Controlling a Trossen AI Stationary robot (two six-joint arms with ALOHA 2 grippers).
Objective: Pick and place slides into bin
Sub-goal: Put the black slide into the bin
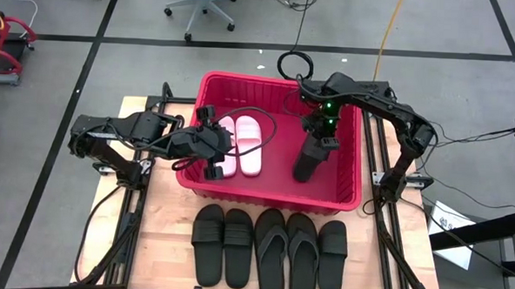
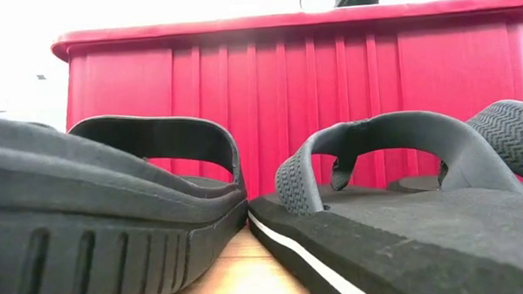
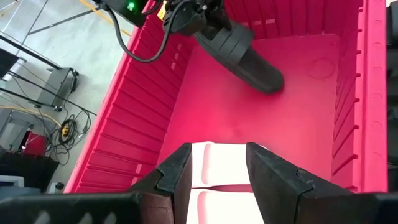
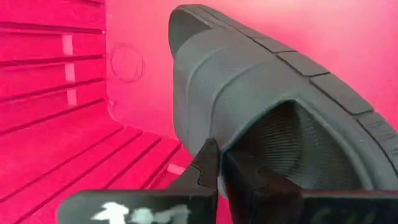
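Right pincer: clamped shut on the strap of a black wide-strap slide; I see it inside the bin with the slide hanging tilted, its far end down on the bin floor.
Left pincer: fingers spread apart, gripping nothing, poised over the white pair at the bin's left side.
Bin: red, ribbed walls, standing on the counter between my two arms.
Bin contents: the white pair lying flat side by side toward the left; the black slide held by the right pincer toward the right.
Slides outside the bin: five black ones in a row on the counter just in front of the bin, namely two wide-strap slides at the left, the thong flip-flop pair in the middle, one more wide-strap slide at the right.
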